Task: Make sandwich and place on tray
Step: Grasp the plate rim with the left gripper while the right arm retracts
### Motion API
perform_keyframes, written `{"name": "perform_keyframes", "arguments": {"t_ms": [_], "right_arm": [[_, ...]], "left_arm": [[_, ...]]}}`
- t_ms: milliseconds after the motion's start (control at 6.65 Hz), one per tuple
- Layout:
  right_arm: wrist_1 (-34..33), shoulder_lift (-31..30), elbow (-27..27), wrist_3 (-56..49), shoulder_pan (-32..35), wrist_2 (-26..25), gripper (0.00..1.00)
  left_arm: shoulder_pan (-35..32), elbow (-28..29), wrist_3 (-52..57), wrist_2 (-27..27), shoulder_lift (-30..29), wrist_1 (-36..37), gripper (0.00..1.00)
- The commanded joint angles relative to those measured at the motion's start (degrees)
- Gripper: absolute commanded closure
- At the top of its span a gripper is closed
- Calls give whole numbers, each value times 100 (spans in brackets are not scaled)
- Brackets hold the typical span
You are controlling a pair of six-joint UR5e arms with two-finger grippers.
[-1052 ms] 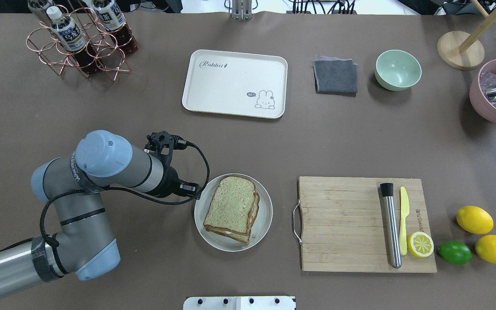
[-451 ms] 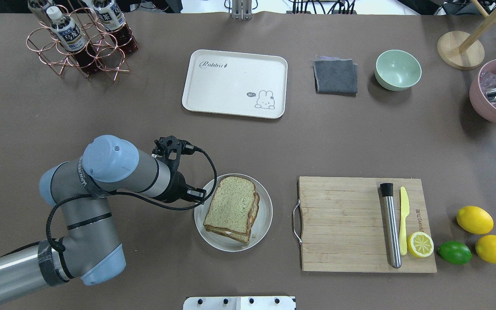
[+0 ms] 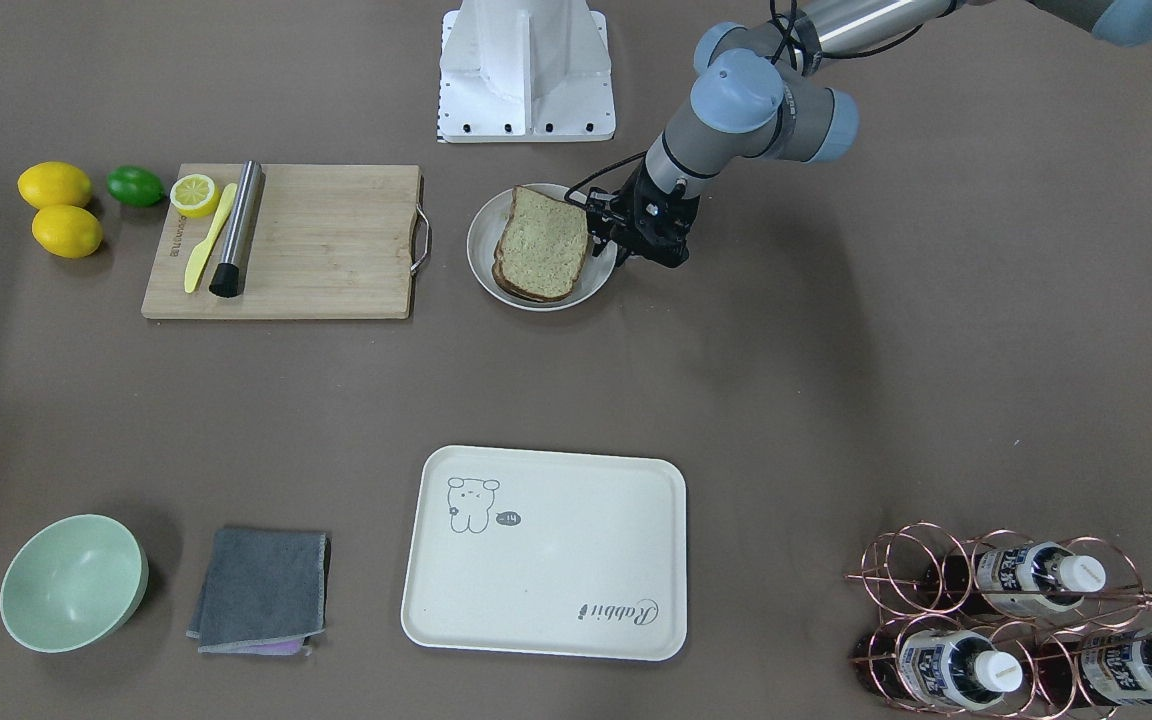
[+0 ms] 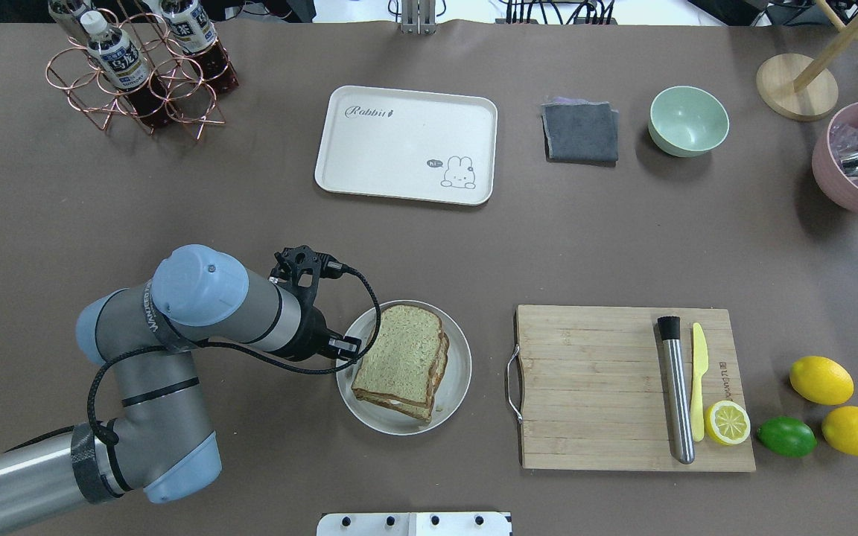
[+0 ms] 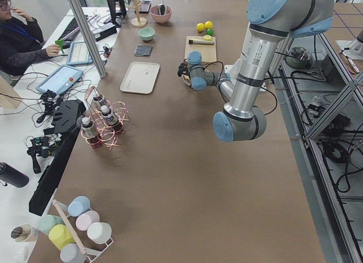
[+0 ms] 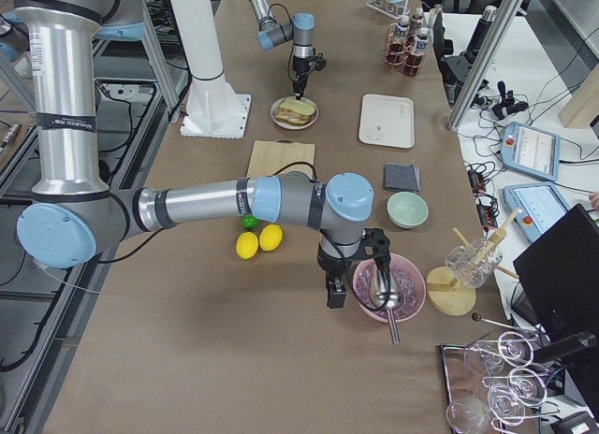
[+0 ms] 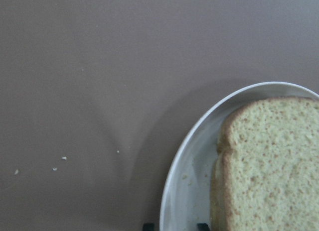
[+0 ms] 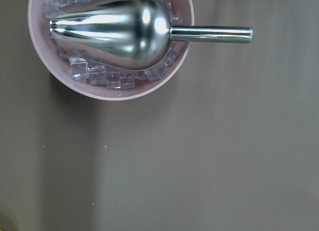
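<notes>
1. Hovering at the left rim of the round white plate (image 4: 463,350), the left end effector (image 4: 351,347) points down. Its two dark fingertips (image 7: 148,225) are spread apart and grip nothing.
2. In the left wrist view, one tip sits outside the plate's rim. The other is over the plate's inside, just short of the bread.
3. On the plate lies the sandwich (image 4: 401,361): two speckled, brown-crusted slices stacked a little askew. A sliver of white shows between them at the edge nearest the robot.
4. The plate itself rests on the brown worktop (image 4: 250,223).
5. Beyond the plate, on the side away from the robot and well apart from it, lies the cream tray (image 4: 392,152). It has a rabbit drawing and nothing on it.
6. To the plate's right, near it, lies a wooden cutting board (image 4: 593,387) carrying a steel cylinder (image 4: 676,391), a yellow knife (image 4: 698,387) and a half lemon (image 4: 727,422).
7. Much farther to the plate's right, the right end effector (image 6: 334,301) hangs just beside a pink bowl (image 8: 114,94). The bowl holds ice cubes and a metal scoop (image 8: 109,32).
8. I cannot tell whether that end effector is clenched or released.
</notes>
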Motion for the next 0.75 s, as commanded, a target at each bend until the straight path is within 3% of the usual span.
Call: {"name": "perform_keyframes", "arguments": {"t_ms": [0,301,451,601], "right_arm": [[3,0,-6,0,2,0,0],[3,9,-24,18,-7,-9,0],[3,18,-33,18,2,-9,0],[3,18,-33,26,-7,-9,0]], "left_arm": [[6,62,16,1,-2,0,66],[6,132,24,1,-54,0,71],[-3,133,7,1,-90,0,93],[-12,133,42,1,-107,0,100]]}}
